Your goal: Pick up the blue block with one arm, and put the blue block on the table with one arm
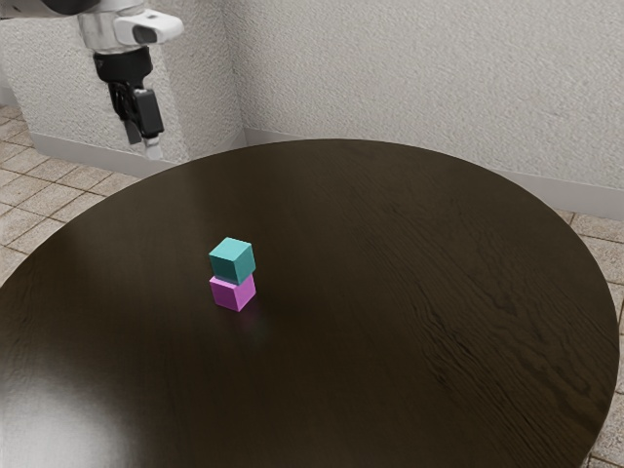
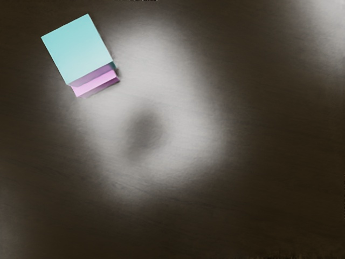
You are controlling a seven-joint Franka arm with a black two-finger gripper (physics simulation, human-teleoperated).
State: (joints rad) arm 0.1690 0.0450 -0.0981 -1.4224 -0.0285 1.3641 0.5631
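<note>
Fingers (image 1: pixel 152 147) of the gripper (image 1: pixel 143 142) stood apart, gripping nothing. The teal cube (image 1: pixel 232 260) rested on the pink cube (image 1: pixel 233 292), well inside the round table's (image 1: pixel 409 292) rim.

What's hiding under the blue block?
A pink block is right under the blue block, holding it up off the table. The blue block covers most of the pink block's top, so I can't see that part.
</note>
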